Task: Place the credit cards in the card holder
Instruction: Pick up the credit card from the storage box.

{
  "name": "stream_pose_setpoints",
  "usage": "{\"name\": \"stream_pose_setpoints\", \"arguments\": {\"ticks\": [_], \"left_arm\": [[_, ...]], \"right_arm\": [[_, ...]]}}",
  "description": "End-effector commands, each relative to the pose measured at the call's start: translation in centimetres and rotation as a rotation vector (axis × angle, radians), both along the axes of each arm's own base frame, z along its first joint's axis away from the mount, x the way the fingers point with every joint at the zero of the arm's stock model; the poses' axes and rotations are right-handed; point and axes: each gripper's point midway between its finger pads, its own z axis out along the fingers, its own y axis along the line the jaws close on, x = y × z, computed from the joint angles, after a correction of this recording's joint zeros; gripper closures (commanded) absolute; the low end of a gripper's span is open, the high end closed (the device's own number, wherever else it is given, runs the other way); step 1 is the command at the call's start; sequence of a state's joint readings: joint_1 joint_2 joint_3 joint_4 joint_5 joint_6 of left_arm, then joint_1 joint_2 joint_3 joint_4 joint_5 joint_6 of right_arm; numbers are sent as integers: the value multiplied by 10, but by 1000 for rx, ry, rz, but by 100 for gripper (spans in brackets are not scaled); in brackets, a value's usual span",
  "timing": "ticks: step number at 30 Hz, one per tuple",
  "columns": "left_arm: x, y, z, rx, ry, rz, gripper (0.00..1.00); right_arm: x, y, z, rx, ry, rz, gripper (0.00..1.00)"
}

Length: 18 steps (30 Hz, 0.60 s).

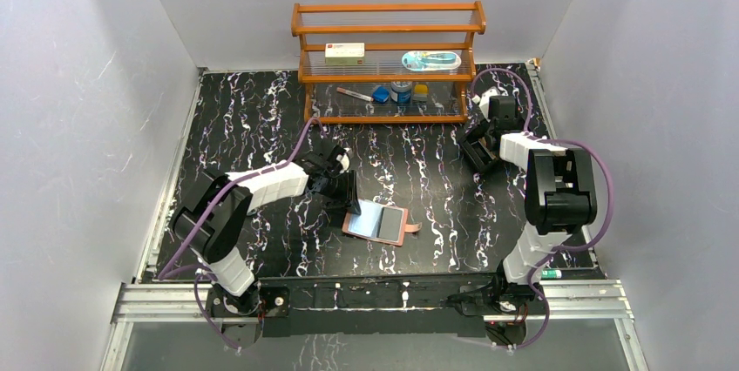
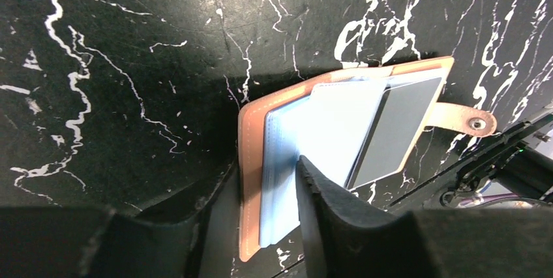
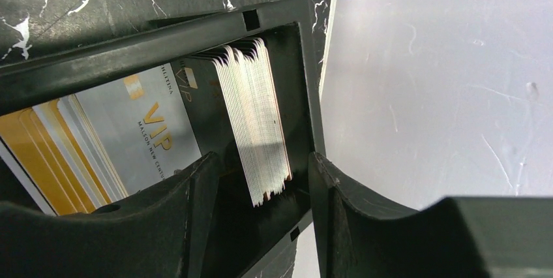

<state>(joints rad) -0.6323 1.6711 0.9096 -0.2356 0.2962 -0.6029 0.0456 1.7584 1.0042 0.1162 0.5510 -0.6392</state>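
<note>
Step in hand, as judged: draw one card from the stack while the card holder lies open. The right gripper (image 3: 261, 160) stands spread, its fingers straddling the credit cards (image 3: 257, 115), which stand on edge in the end compartment of the black tray (image 3: 163, 46). A gap shows between the stack and one finger, so nothing is pinched. Separate a single outer card before closing, because closing on the whole stack would lift several. The tray wall lies just outside one finger and a VIP card (image 3: 130, 134) with orange-yellow bands lies beyond the other, so there is little room to shift sideways. The left gripper (image 2: 267, 177) has the card holder (image 2: 339, 128) directly under its fingertips, with one finger (image 2: 326, 226) over the blue-grey sleeves and the cover edge between the fingers. Whether it pinches cannot be told. A dark card (image 2: 398, 128) occupies the sleeve beyond the fingertips, beside the snap tab (image 2: 464, 120). The wooden shelf (image 1: 388, 57) stands near the right gripper.
</note>
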Motion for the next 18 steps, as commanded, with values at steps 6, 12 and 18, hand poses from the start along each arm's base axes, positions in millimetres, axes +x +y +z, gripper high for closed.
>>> {"name": "stream_pose_setpoints", "arguments": {"ticks": [6,12,18], "left_arm": [[-21,19,-16,94,51,6,84],[-24,19,-5,66,37,21,84],[-24,14,3,20,17,50,83]], "right_arm": [[7,-10,0,-40,-25,-16,48],[6,-13,9,-48,-49,-35,58],[9,-10,19,-28,-70,-27,69]]}}
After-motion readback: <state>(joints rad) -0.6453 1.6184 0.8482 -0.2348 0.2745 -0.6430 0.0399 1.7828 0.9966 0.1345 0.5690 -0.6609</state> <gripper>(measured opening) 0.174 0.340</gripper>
